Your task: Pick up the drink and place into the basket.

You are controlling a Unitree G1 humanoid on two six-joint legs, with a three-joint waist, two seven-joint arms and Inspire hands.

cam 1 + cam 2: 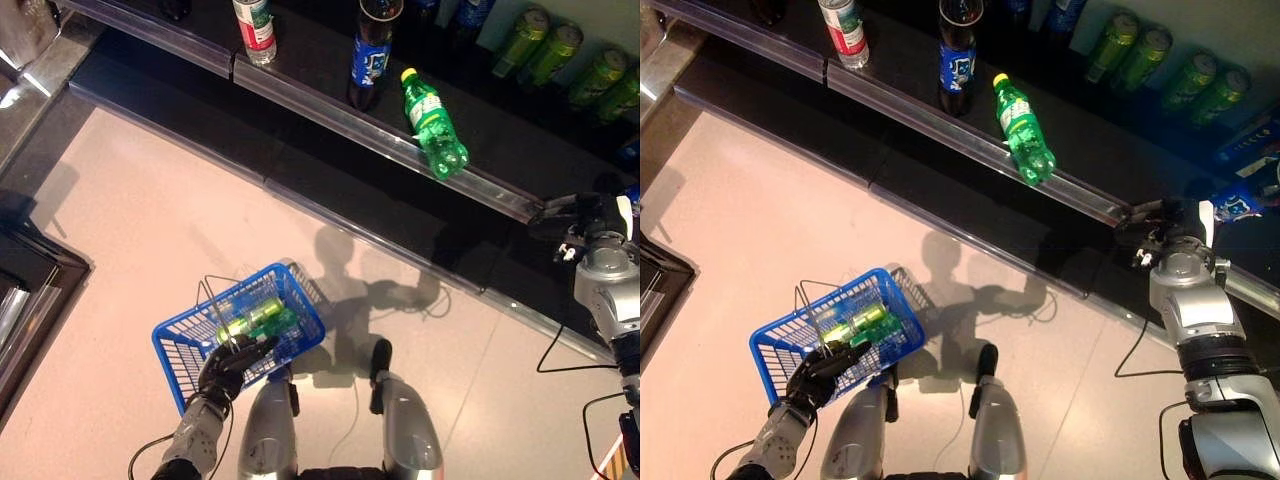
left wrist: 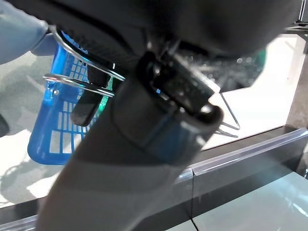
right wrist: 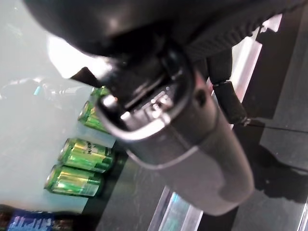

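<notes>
While you looked down through the head views, this was the layout:

Left eye view: your left hand [image 1: 232, 366] had its fingers curled round the wire handles of the blue basket [image 1: 176, 350], which hung low over the floor with a green drink [image 1: 252, 319] already lying inside. A green bottle [image 1: 433, 122] lay tipped on the shelf rail [image 1: 330, 110], beside an upright dark bottle [image 1: 372, 48].

Right eye view: your right hand [image 1: 1164, 238] was up at the shelf edge, well to the right of the tipped green bottle; I could not tell how far its fingers were spread, and nothing showed in it.

Left wrist view: wire handles [image 2: 79, 84] crossed under the hand.

Right wrist view: green cans [image 3: 79, 166] stood past the hand.

Risk: a sideways brush could have rolled the tipped bottle off the rail, or toppled the dark one.

Room: the floor [image 1: 180, 220] between shelf and basket lay open; the rail lip was the edge to clear.
</notes>
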